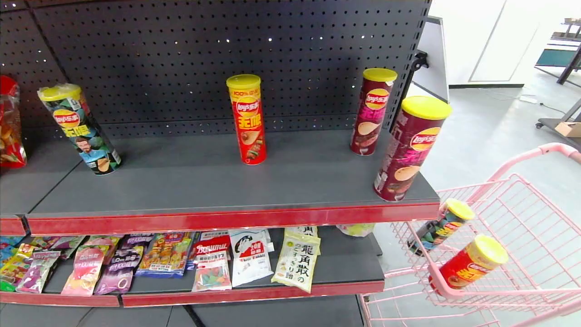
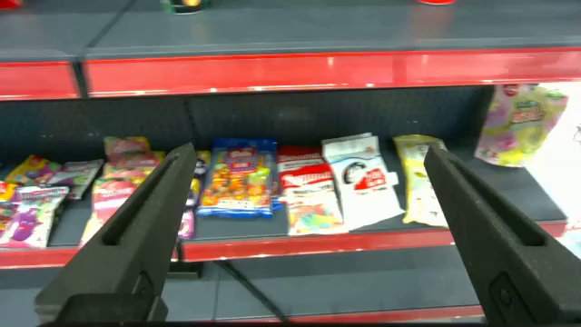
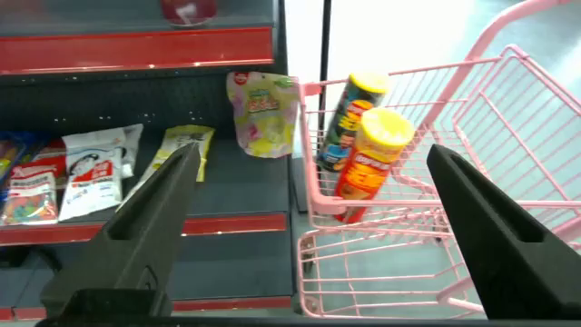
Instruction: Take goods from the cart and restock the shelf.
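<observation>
Both grippers wide and empty; cans split between cart and shelf.
Head view: cart at 4 o'clock holds a red can and a dark can, both tilted against its shelf-side wall. Shelf carries four standing cans: teal can at 9 o'clock, centre can at 12, maroon cans at 2. Left gripper faces snack bags; right gripper faces the cart.
</observation>
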